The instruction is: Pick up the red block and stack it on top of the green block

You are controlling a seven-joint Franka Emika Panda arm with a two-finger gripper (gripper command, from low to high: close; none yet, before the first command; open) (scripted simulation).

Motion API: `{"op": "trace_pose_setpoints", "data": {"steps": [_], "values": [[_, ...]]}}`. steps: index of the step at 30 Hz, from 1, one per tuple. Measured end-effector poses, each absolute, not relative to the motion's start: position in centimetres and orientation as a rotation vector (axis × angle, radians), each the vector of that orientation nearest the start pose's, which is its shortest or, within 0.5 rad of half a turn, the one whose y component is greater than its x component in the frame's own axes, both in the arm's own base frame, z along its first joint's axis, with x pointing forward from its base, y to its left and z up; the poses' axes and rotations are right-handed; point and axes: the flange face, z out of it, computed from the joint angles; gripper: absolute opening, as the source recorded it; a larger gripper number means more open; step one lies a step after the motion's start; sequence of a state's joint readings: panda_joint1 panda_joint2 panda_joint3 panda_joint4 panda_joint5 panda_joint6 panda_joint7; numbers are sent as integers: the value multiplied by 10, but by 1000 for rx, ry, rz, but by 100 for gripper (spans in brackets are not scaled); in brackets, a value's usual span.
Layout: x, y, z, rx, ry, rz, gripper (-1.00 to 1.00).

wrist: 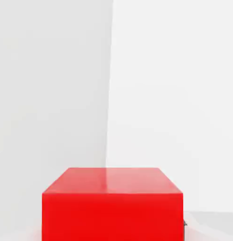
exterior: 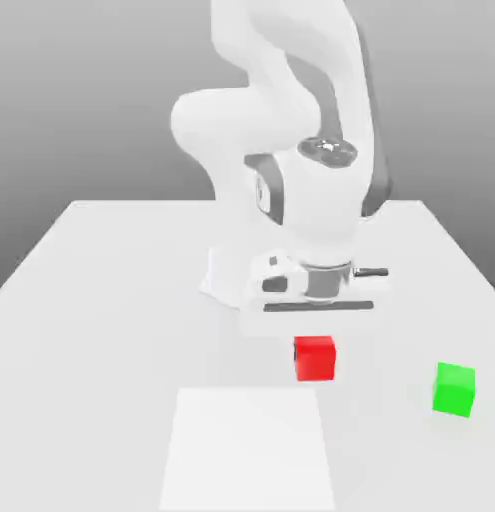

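Small bright red matte cube (exterior: 315, 358) is held in the gripper above the pale grey tabletop (exterior: 111, 300), near the front, roughly centre. Small bright green matte cube (exterior: 454, 389) is on the tabletop, off toward the exterior view's right and a bit nearer the camera, well apart from the red one, nothing touching it.

White Franka arm (exterior: 291, 130) bends down over the tabletop, and its hand hangs directly above the red cube. Gripper (exterior: 319, 322) body is just above the red cube's top face; the fingers blend into the pale surface, but the jaws are closed on the cube. Red cube appears to be lifted clear of the tabletop.

A lighter white rectangular patch (exterior: 248, 450) lies flat on the tabletop at the front; the red cube is held in the air over its far right corner, the green cube well clear of it.

From the hand camera, the red cube (wrist: 112, 207) is very close, top face and one side face visible, plain and unmarked. Behind it the tabletop (wrist: 52, 94) meets the lighter patch (wrist: 174, 94) along a straight edge.

Both cubes have plain faces.
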State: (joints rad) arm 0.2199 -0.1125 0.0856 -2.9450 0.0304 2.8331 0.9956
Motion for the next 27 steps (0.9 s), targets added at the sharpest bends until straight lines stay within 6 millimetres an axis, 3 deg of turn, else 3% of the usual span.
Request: {"op": "trace_pose_setpoints", "data": {"steps": [8,18,20,24,25,27], "values": [[329,172,224,-3064,709,2,-100],[315,286,244,-3138,156,1,-100],[309,302,237,-3139,82,1,-100],[315,300,197,-3138,94,-1,-100],[314,299,187,-3139,96,-1,100],[314,299,187,-3139,96,-1,100]]}}
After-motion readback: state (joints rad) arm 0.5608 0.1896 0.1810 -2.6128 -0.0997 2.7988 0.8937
